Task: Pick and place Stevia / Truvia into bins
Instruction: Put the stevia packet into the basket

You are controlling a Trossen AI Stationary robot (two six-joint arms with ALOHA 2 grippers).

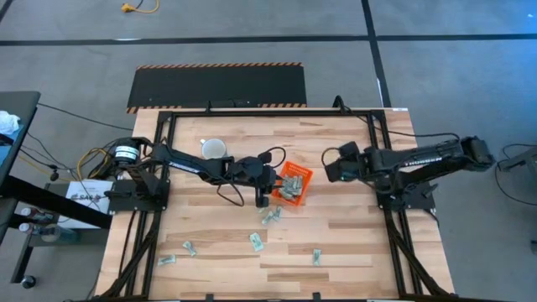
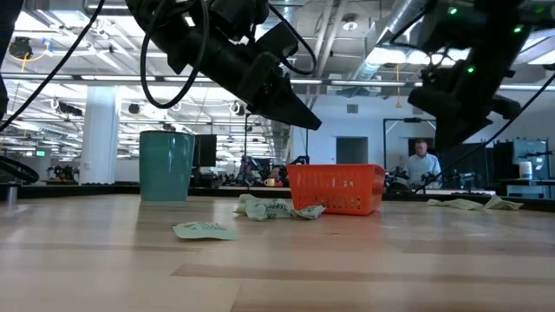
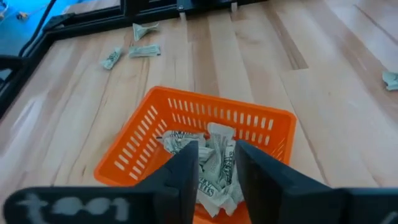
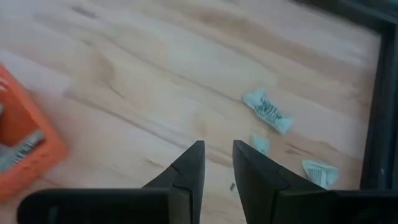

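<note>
Left end effector (image 3: 216, 167) open above the bin (image 3: 140, 140); its sachets (image 3: 214, 155), seemingly crumpled, are light and limp: pinch an edge

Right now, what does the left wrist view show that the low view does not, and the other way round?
Only the left wrist view shows inside the orange basket: crumpled sachets lie in it, seen through the gap of the left pincer, whose fingers stand apart.

Only the low view shows the mug, the right arm hanging above the table, and a person far behind.

Both show the basket, loose sachets on the wooden table, and the left pincer above the basket.
</note>
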